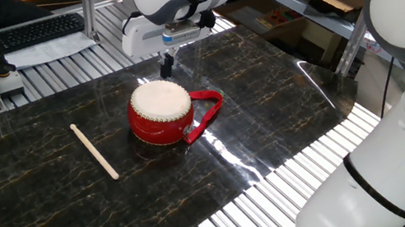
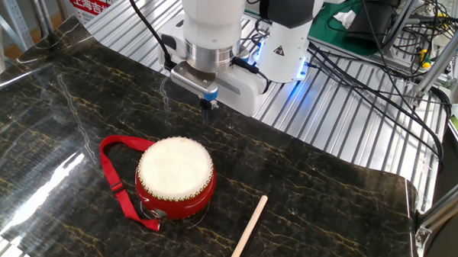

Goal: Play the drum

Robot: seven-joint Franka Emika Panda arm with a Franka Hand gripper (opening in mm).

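The drum (image 1: 161,112) is a squat red round drum with a cream-white skin, a studded rim and a red strap loop (image 1: 211,112). It stands upright on the dark marbled mat; it also shows in the other fixed view (image 2: 175,178). My gripper (image 1: 166,65) hangs above the mat just behind the drum, apart from it, its fingers together and empty. In the other fixed view the gripper (image 2: 207,106) sits above and behind the drum's far rim.
A thin pale wooden stick (image 1: 95,151) lies flat on the mat beside the drum, also in the other fixed view (image 2: 247,229). The mat (image 1: 281,83) covers a slatted metal table. A keyboard (image 1: 38,31) and cables (image 2: 379,54) lie beyond it.
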